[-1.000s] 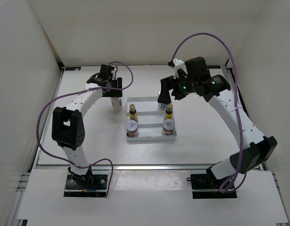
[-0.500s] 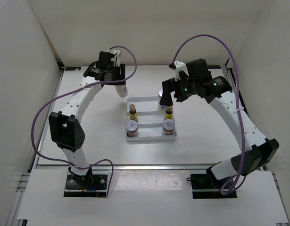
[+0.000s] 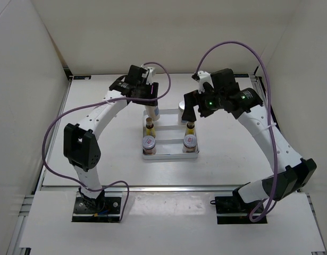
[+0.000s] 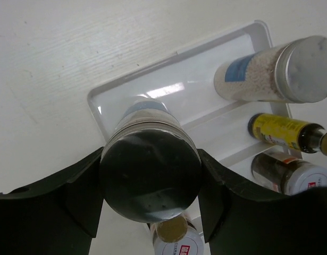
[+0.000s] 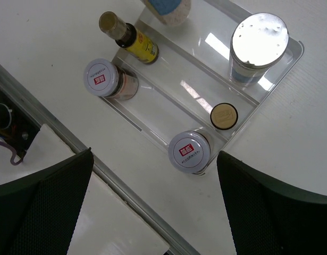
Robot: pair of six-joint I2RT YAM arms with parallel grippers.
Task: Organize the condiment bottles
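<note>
White table [image 3: 232, 159], one white tray [image 3: 169, 143] directly on it, near the middle

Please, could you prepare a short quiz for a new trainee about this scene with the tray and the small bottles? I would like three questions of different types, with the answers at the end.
1. True or false: the right fingers are gripping something.
2. How many bottles stand in the tray? A: three. B: five. C: six.
3. What do the left fingers hold, and where is it?

Key
1. False. They are open above the tray, with nothing between them.
2. B.
3. A white silver-lidded shaker, over the tray's empty far left section.
</note>
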